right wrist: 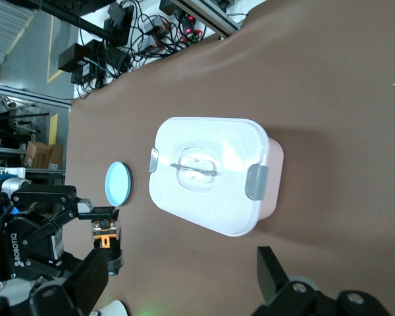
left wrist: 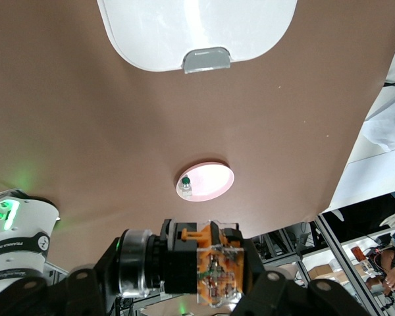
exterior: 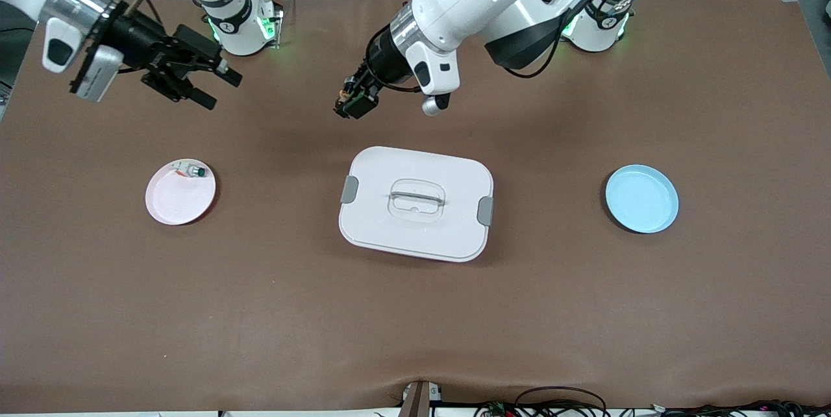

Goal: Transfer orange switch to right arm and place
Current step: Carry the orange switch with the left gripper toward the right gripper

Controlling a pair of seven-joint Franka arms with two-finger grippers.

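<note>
While the left end effector (exterior: 351, 104) hangs in the air over the table (exterior: 415, 313), above the strip between the white lidded box (exterior: 416, 203) and the edge where the robot bases stand, its fingers are clamped on the orange switch (exterior: 348, 93). In the left wrist view the switch (left wrist: 207, 263) sits between the two fingers, its orange part and a small circuit face showing.

Over the corner of the table at the right arm's end, on the base edge, the right end effector (exterior: 211, 87) is up in the air with its fingers spread apart and nothing between them.

Roughly at the table's centre stands the box, lid on, with grey latches. A pink plate (exterior: 180, 192) lies toward the right arm's end and carries a small white-silver piece with a green cap (exterior: 193, 171) near its rim. A blue plate (exterior: 641, 199) lies toward the left arm's end.
</note>
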